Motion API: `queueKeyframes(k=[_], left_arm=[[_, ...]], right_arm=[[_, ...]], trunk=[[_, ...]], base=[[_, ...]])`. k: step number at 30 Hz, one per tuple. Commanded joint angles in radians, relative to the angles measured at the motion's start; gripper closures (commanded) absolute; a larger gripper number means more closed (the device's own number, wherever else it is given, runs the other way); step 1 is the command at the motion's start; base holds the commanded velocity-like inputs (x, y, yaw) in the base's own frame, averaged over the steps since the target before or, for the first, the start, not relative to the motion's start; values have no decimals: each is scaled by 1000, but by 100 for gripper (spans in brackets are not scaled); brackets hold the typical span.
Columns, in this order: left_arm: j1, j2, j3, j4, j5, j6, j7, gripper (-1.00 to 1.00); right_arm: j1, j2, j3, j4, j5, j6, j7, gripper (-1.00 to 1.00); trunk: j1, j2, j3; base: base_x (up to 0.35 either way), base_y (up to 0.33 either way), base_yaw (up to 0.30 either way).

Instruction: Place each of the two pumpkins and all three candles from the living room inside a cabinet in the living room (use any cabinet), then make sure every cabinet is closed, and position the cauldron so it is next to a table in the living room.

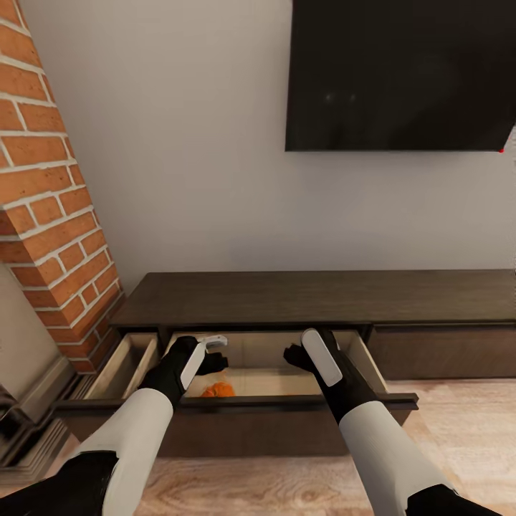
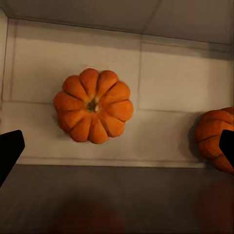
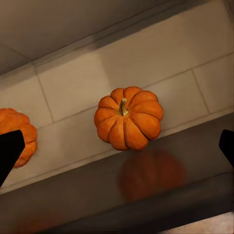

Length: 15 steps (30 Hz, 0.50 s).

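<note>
pale grey wall and black screen back the long dark brown wood cabinet; inside its open beige drawer two ribbed orange pumpkins sit apart, stems up. left gripper and right gripper hover above, spread wide, empty.

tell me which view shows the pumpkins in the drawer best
The left wrist view: one pumpkin sits whole and centred on the pale drawer floor, a second cut by the frame edge. The right wrist view shows both similarly, at an angle. The head view shows just an orange sliver behind the left gripper.

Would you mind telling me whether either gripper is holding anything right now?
Nothing is held: both pumpkins lie free in the open drawer, between open fingertips.
</note>
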Motion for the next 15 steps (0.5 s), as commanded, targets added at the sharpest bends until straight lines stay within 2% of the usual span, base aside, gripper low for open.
queueKeyframes(k=[1, 6, 11, 15], left_arm=[[0, 0, 1, 0, 0, 3, 0, -100], [0, -2, 1, 0, 0, 13, 0, -100], [-1, -6, 0, -3, -1, 32, 0, -100], [-1, -6, 0, -9, -1, 53, 0, -100]], right_arm=[[0, 0, 0, 0, -1, 0, 0, -100], [0, 0, 1, -3, -3, 3, -1, -100], [0, 0, 0, -1, -2, 5, -2, -100], [0, 0, 0, -2, -4, 7, -3, -100]], trunk=[[0, 0, 4], [-3, 2, 23], [-5, 3, 43], [-7, 4, 58]], base=[[0, 0, 0], [-160, 0, 0], [-39, 0, 0], [-199, 22, 0]])
